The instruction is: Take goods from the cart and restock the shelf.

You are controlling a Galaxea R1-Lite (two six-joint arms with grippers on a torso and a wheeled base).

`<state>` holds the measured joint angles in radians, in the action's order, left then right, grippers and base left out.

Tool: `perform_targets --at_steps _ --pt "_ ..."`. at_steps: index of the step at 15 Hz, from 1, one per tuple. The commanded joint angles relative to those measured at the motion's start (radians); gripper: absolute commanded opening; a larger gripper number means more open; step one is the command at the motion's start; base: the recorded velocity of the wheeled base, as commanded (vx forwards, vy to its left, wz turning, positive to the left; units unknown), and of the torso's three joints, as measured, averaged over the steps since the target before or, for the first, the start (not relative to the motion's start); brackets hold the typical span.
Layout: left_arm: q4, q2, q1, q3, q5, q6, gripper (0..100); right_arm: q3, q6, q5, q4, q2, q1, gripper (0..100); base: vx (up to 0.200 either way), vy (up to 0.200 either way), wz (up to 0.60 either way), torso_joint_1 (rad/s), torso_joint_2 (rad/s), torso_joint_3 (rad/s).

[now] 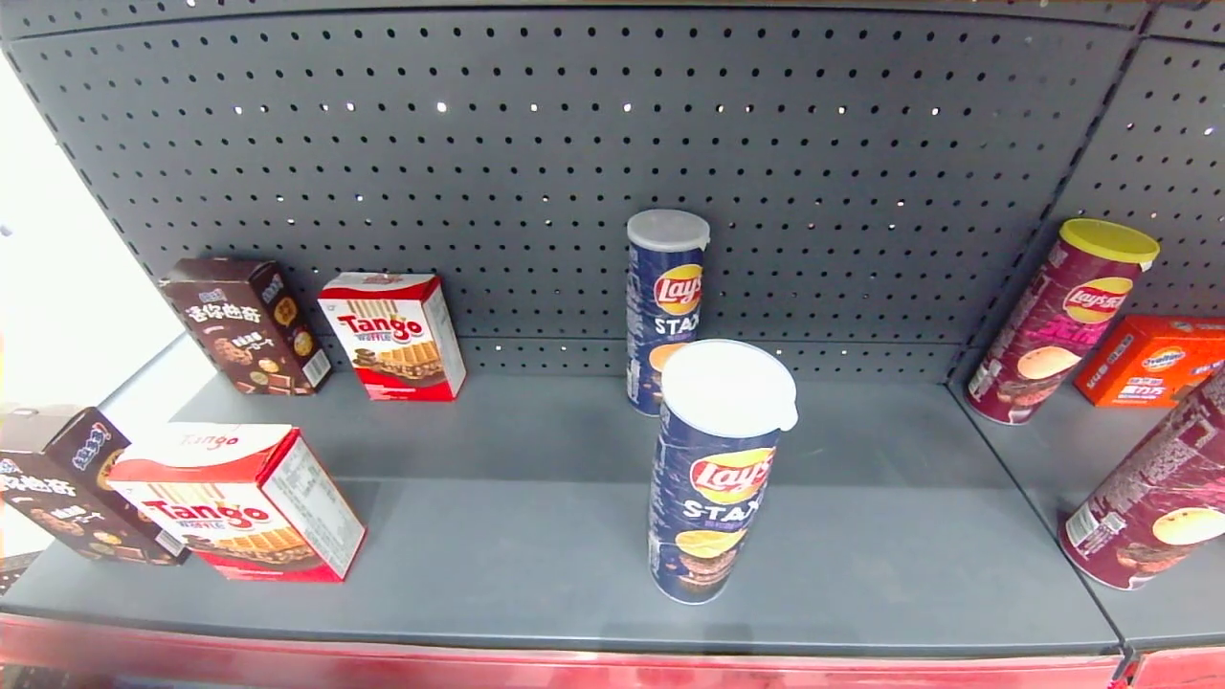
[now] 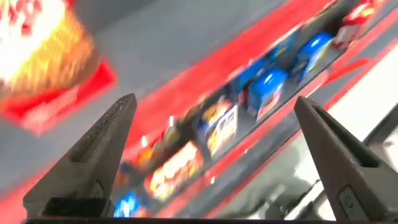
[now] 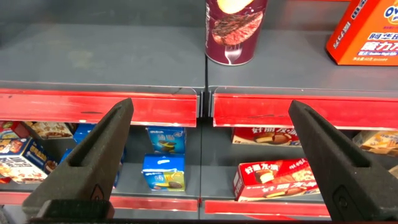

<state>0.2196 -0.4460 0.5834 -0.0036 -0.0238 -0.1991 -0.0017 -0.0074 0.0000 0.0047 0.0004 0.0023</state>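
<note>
On the grey shelf (image 1: 498,517) stand two blue chip cans, one near the front (image 1: 720,469) and one at the back (image 1: 665,306). To their left are two red wafer boxes (image 1: 244,502) (image 1: 394,335) and two dark cookie boxes (image 1: 249,325) (image 1: 67,483). My left gripper (image 2: 214,102) is open and empty, below the shelf's red front edge (image 2: 205,62), with a blurred red wafer box (image 2: 46,68) beyond it. My right gripper (image 3: 211,104) is also open and empty, in front of the red shelf edge (image 3: 99,106), below a maroon can (image 3: 235,31).
In the shelf bay to the right stand two maroon cans (image 1: 1062,321) (image 1: 1158,498) and an orange box (image 1: 1148,359), another orange box (image 3: 367,31) showing in the right wrist view. Lower shelves hold blue boxes (image 3: 165,171) and red boxes (image 3: 273,177). A perforated back panel (image 1: 536,144) closes the shelf.
</note>
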Motion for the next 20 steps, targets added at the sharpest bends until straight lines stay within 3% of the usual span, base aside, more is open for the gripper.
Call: perform_targets --at_steps 1,2,3,5,7,10,11,13,14,15,20 --pt "-0.109 0.174 -0.135 0.004 -0.021 0.001 100 0.0 0.0 0.0 0.0 0.0 0.001 100 0.0 0.0 0.0 0.0 0.0 0.0" --pt "-0.163 0.231 -0.226 0.002 -0.021 0.009 100 0.0 0.0 0.0 0.0 0.0 0.001 100 0.0 0.0 0.0 0.0 0.0 0.0" --pt "-0.155 0.262 -0.338 0.002 -0.021 0.01 100 0.0 0.0 0.0 0.0 0.0 0.001 100 0.0 0.0 0.0 0.0 0.0 0.0" --pt "-0.157 0.32 -0.471 0.004 -0.021 0.043 100 0.0 0.0 0.0 0.0 0.0 -0.001 100 0.0 0.0 0.0 0.0 0.0 0.0" --pt "-0.155 0.352 -0.473 0.004 -0.021 0.072 100 0.0 0.0 0.0 0.0 0.0 0.001 100 0.0 0.0 0.0 0.0 0.0 0.0" --pt "-0.155 0.352 -0.481 0.004 -0.021 0.073 100 0.0 0.0 0.0 0.0 0.0 0.001 100 0.0 0.0 0.0 0.0 0.0 0.0" --pt "-0.155 0.352 -0.504 0.004 -0.022 0.073 100 0.0 0.0 0.0 0.0 0.0 0.001 100 0.0 0.0 0.0 0.0 0.0 0.0" --pt "-0.155 0.395 -0.611 0.004 -0.019 0.092 100 0.0 0.0 0.0 0.0 0.0 -0.001 100 0.0 0.0 0.0 0.0 0.0 0.0" --pt "-0.157 0.421 -0.588 0.004 -0.025 0.119 100 0.0 0.0 0.0 0.0 0.0 0.001 100 0.0 0.0 0.0 0.0 0.0 0.0" --pt "-0.155 0.438 -0.585 0.004 -0.019 0.127 100 0.0 0.0 0.0 0.0 0.0 -0.001 100 0.0 0.0 0.0 0.0 0.0 0.0" --pt "-0.157 0.44 -0.585 0.004 -0.021 0.139 100 0.0 0.0 0.0 0.0 0.0 0.001 100 0.0 0.0 0.0 0.0 0.0 0.0"
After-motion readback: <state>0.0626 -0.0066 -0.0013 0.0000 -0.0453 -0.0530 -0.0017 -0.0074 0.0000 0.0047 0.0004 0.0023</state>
